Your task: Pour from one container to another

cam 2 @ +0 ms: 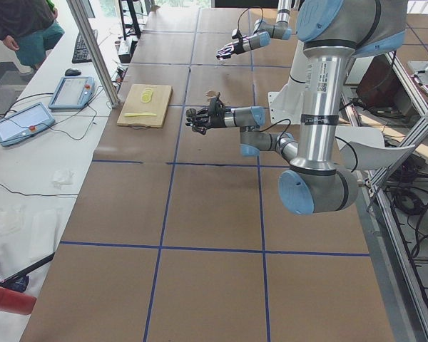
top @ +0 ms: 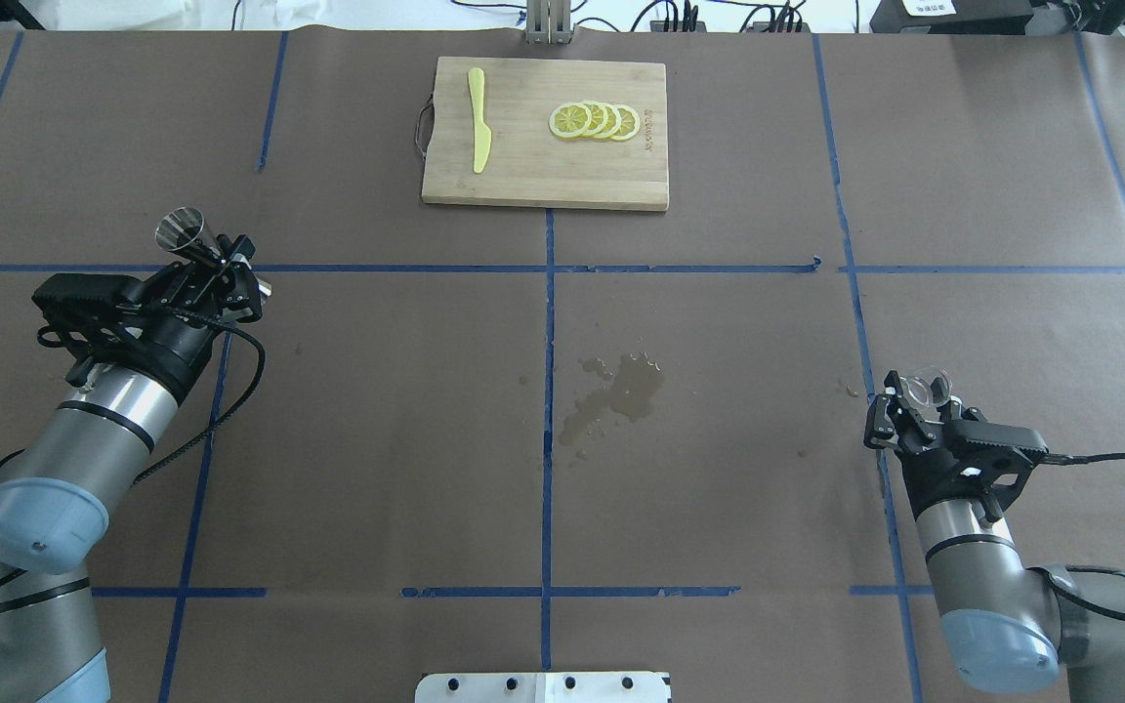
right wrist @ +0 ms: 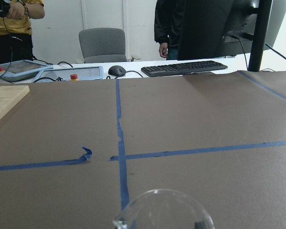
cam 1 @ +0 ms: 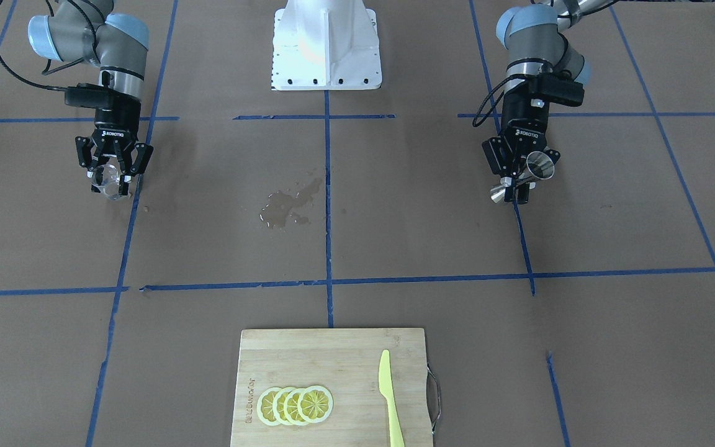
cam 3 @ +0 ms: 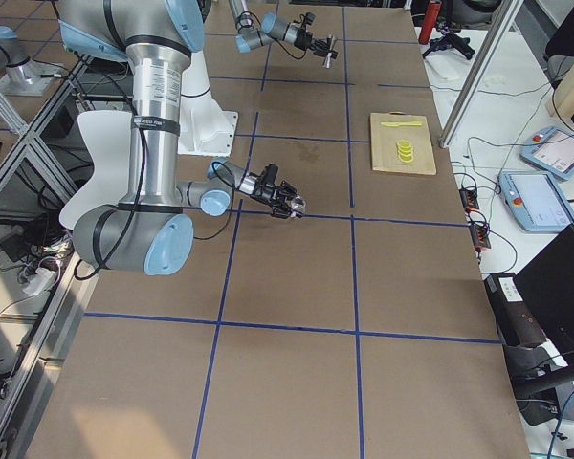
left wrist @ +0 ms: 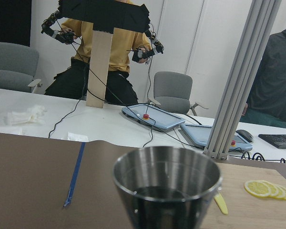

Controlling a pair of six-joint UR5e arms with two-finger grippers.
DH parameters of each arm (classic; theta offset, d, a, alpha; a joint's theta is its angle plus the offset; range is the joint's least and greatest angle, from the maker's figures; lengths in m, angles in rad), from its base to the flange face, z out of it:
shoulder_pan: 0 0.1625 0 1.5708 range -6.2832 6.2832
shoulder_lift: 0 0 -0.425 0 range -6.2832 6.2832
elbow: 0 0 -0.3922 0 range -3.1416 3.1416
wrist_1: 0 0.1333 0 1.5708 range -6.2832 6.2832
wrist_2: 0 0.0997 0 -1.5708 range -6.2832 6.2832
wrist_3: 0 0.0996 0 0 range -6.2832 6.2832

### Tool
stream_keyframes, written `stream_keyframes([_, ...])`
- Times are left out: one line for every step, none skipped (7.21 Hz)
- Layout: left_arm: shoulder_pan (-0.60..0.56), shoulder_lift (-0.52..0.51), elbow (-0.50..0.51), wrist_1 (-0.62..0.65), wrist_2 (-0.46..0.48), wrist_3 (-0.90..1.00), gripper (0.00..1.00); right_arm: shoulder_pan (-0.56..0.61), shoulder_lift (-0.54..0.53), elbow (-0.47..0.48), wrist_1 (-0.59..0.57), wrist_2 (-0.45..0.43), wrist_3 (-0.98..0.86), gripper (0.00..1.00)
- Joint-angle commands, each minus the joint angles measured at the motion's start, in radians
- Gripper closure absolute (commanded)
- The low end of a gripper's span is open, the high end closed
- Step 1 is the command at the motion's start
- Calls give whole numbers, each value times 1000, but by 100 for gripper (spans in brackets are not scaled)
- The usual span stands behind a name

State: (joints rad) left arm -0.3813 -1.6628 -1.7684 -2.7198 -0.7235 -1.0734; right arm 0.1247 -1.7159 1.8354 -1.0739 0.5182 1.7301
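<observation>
The shiny steel jigger (cam 1: 540, 166) is clamped at its narrow waist by my left gripper (cam 1: 519, 181), held above the table and tilted. In the overhead view the jigger (top: 182, 232) sticks out past the left gripper (top: 230, 262). The left wrist view looks into the jigger's open cone (left wrist: 167, 186), dark at the bottom. My right gripper (cam 1: 111, 178) is shut on the small clear glass cup (cam 1: 107, 184), lifted at the other side of the table. The cup (top: 924, 386) sits at the right gripper's (top: 914, 398) tip. Its rim (right wrist: 164, 210) shows low in the right wrist view.
A wet spill (top: 616, 395) darkens the brown paper at the table's middle, between the arms. At the far edge lies a wooden cutting board (top: 533, 181) with a yellow plastic knife (top: 478, 132) and several lemon slices (top: 594, 120). People stand beyond the table.
</observation>
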Motion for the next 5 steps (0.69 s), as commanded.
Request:
stream_keyframes([-1, -2, 1, 0, -1, 1, 100, 0, 10, -31, 6, 2, 3, 100])
stream_keyframes([-2, -2, 1, 0, -1, 4, 100, 0, 10, -33, 6, 6, 2, 100])
stream_keyframes([-7, -2, 1, 0, -2, 4, 100, 0, 10, -33, 28, 8, 2, 100])
stream_keyframes([-10, -2, 1, 0, -5, 6, 100, 1, 9, -39, 58, 10, 0, 70])
stream_keyframes([-13, -2, 1, 0, -8, 6, 100, 1, 9, -42, 58, 8, 0, 43])
